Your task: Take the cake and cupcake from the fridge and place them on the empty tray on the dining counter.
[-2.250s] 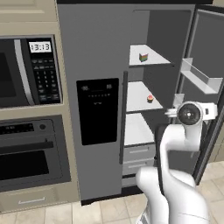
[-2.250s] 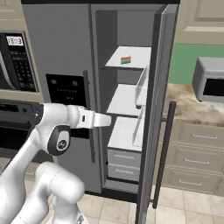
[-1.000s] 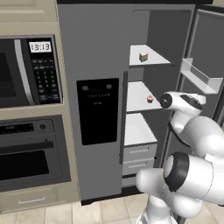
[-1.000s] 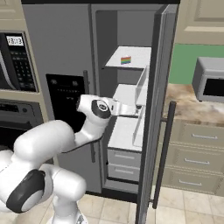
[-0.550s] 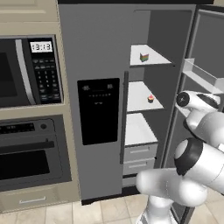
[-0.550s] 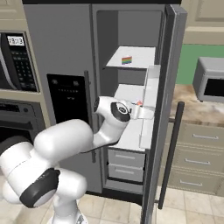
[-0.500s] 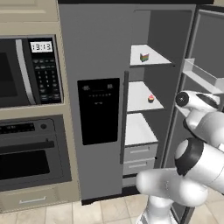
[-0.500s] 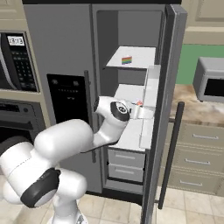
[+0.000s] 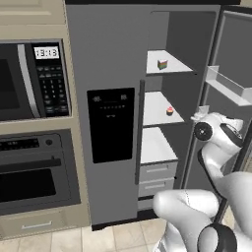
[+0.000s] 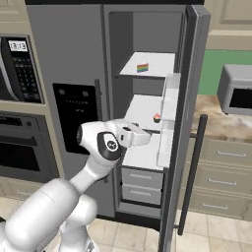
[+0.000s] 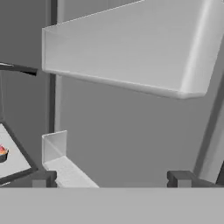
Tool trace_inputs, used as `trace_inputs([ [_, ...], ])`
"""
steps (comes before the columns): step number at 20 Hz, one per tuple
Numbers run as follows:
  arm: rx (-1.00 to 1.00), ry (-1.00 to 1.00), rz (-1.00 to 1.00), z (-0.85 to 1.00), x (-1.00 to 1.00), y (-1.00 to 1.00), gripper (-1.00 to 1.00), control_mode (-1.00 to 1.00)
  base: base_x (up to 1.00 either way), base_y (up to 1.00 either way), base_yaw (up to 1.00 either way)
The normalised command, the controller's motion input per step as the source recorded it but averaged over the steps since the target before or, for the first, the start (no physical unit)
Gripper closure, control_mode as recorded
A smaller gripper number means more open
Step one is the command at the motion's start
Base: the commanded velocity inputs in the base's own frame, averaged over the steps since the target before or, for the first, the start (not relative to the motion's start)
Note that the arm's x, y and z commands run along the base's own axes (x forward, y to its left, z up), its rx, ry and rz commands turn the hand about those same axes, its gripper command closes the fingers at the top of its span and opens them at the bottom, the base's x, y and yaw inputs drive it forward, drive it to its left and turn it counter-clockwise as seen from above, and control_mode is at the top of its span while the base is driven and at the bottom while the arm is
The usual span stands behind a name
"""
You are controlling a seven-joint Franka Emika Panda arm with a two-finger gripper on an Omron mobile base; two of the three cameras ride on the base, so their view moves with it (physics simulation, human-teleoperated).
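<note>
The fridge [image 9: 110,69] has its right door [image 10: 189,98] swung open. On the top shelf lies the rainbow-layered cake [image 9: 162,64] [image 10: 142,68]. The pink-frosted cupcake [image 9: 170,111] [image 10: 157,117] [image 11: 2,154] stands on the middle shelf. My gripper [image 11: 111,179] is open and holds nothing. It faces the door's inner side and its white bins [image 11: 127,52], with the cupcake off to its left. My hand [image 10: 140,138] hovers slightly above the level of the cupcake's shelf, close to the door bins. The tray and the dining counter are out of view.
A built-in microwave [image 9: 29,81] and oven [image 9: 34,172] fill the wall left of the fridge. Grey drawers [image 10: 141,179] sit under the fridge's lowest shelf. Right of the open door a stone counter [image 10: 221,125] with a toaster oven [image 10: 238,91] runs along the green wall.
My hand has swung right, from in front of the shelves toward the inside of the open door. The door stands slightly wider. Cake and cupcake have not moved.
</note>
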Motion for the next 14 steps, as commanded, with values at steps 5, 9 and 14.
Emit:
trace_inputs([
  [5,0.20,-0.15,0.13,1.00,-0.44,0.81,-1.00,-1.00,0.00,0.00,0.00],
  [9,0.22,0.08,0.18,0.77,-0.42,0.77,-1.00,-1.00,0.00,0.00,0.00],
  [14,0.27,0.27,0.35,0.32,-0.49,0.72,-1.00,-1.00,0.00,0.00,0.00],
])
